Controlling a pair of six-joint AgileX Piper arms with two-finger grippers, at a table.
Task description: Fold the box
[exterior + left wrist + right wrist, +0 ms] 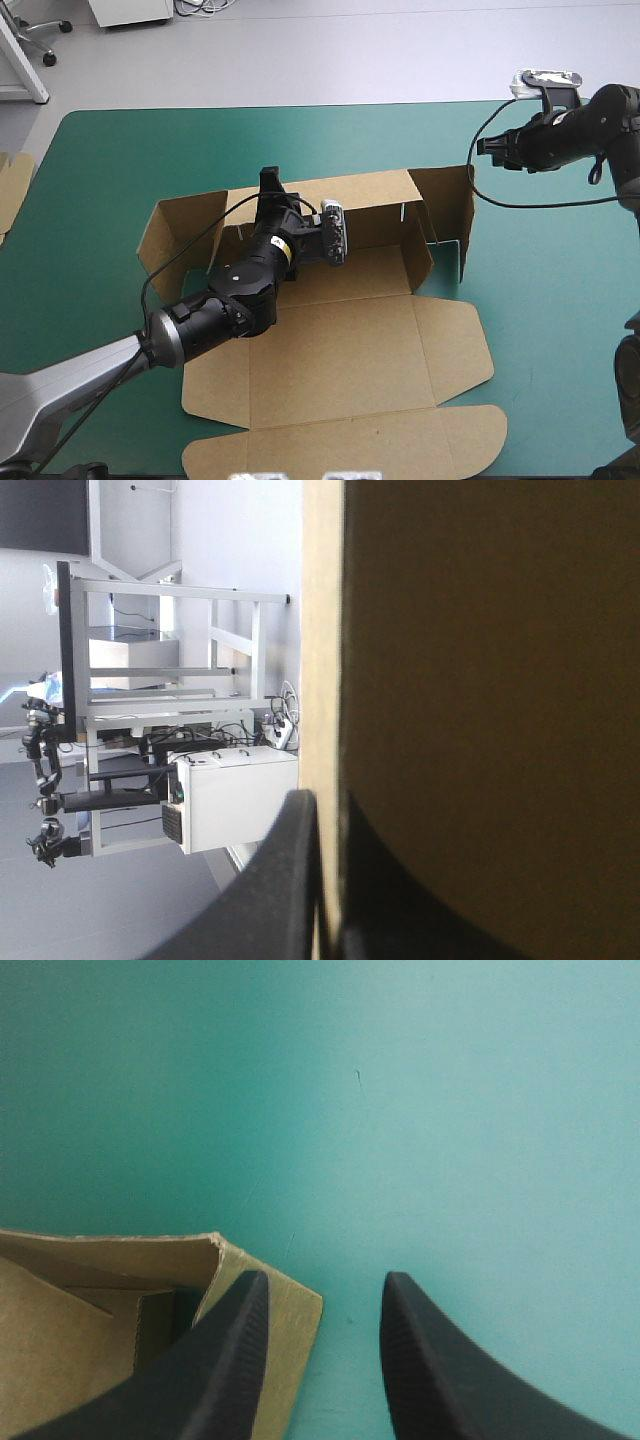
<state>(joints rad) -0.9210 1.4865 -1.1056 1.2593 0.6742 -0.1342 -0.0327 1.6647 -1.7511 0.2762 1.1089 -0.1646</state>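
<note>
The brown box (pixel 340 350) lies in the middle of the teal-green cover, its base and lid flat and its far wall (pixel 350 195) standing up. My left gripper (pixel 270 182) is at the top of that far wall left of its middle. In the left wrist view the board's edge (pixel 322 630) runs between the black fingers (pixel 285 880), so my left gripper (pixel 330 810) is shut on the box. My right gripper (pixel 487 148) hovers just beyond the raised right side flap (pixel 452 205). In the right wrist view my right gripper (pixel 325 1295) is open over bare cover, with the box's corner (pixel 110 1330) beside one finger.
A left side flap (pixel 180 230) stands raised at the box's left end. The rounded lid flap (pixel 350 450) reaches the table's near edge. More brown board (pixel 12 185) shows at the table's left edge. Bare cover (pixel 560 330) lies right of the box.
</note>
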